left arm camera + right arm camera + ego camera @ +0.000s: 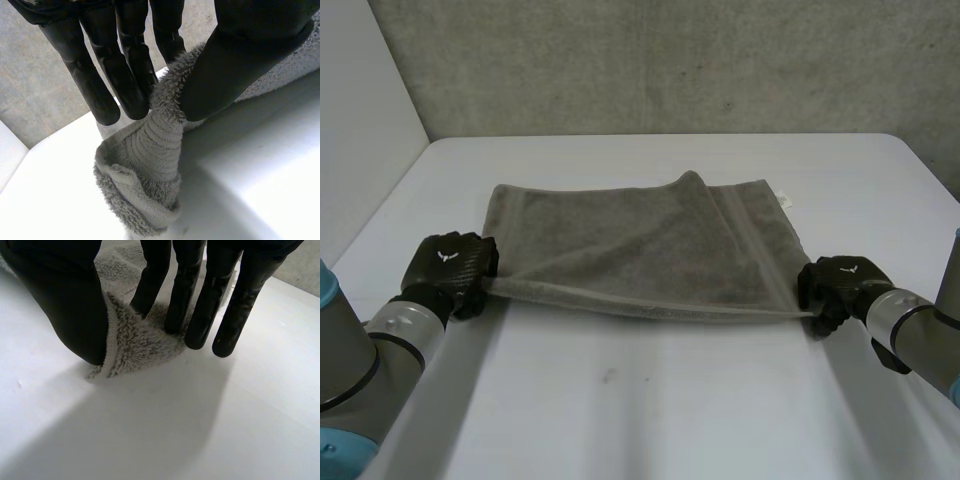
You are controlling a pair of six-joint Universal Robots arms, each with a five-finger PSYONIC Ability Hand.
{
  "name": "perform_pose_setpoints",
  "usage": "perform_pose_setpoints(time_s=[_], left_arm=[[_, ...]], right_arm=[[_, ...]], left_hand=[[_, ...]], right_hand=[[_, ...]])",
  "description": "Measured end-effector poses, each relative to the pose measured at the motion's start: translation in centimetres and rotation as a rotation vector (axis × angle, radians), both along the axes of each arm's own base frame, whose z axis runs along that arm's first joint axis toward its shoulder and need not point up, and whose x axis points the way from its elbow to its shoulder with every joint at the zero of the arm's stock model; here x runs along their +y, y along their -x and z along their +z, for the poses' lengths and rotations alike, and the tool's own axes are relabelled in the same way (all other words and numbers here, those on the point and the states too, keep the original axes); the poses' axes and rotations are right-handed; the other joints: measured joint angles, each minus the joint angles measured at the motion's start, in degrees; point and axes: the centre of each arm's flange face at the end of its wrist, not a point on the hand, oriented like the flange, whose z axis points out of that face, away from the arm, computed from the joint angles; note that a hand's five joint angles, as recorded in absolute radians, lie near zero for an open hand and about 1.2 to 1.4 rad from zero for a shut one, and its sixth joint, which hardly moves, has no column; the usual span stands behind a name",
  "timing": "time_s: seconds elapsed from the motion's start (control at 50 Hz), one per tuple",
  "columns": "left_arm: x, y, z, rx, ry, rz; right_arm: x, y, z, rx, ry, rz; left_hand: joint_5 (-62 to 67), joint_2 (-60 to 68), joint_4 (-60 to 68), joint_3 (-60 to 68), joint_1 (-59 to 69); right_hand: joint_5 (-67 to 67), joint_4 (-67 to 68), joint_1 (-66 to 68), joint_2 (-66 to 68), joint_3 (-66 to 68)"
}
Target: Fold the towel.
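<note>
Towel point(650, 240): grey, stretched between the two hands; its near edge is lifted off the white table point(650, 400) and its far part lies on it.
Left hand point(448, 262): thumb and fingers pinch one near corner; cloth hangs bunched below the fingertips.
Right hand point(838, 285): thumb and fingers pinch the other near corner, low over the table.

White tabletop point(650, 420), matte, w/ rounded far corners. Small dark speck point(609, 376) on it at approx. 6 o'clock, towards near edge. Rough grey wall point(670, 60) behind at 12 o'clock. Plain white panel point(360, 120) at 10 o'clock, beside tabletop's edge.
</note>
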Motion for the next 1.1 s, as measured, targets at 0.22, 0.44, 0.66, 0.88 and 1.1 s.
perform_pose_setpoints(time_s=[0.22,0.44,0.66,0.88,1.1], left_arm=[[0.4,0.0,-0.4,0.011,-0.021,0.001],[3.0,-0.3,-2.4,-0.038,-0.121,-0.022],[3.4,-0.6,-1.8,-0.08,-0.113,-0.026],[1.2,-2.7,-1.2,-0.07,-0.093,0.06],[1.2,-2.9,-1.5,-0.077,-0.119,0.069]], right_arm=[[-1.1,0.9,0.4,-0.059,0.042,-0.05],[-0.5,0.9,2.1,0.034,0.14,0.001],[-0.2,1.0,2.0,0.084,0.153,0.019],[-0.3,1.0,1.7,0.089,0.148,0.021],[-0.2,1.0,1.5,0.12,0.154,0.038]], left_hand=[[-0.38,-0.44,-0.45,-0.43,-0.41],[-45.38,-45.74,-45.47,-45.79,-45.81],[-50.4,-51.16,-51.14,-51.11,-50.95],[-50.16,-49.52,-49.61,-49.59,-49.58],[-46.79,-46.61,-46.62,-46.68,-46.64]], right_hand=[[22.54,25.12,28.48,23.98,24.77],[22.94,25.15,28.64,23.98,24.77],[23.03,25.16,28.64,23.98,24.77],[23.0,25.16,28.64,23.98,24.77],[23.02,25.16,28.65,23.98,24.77]])
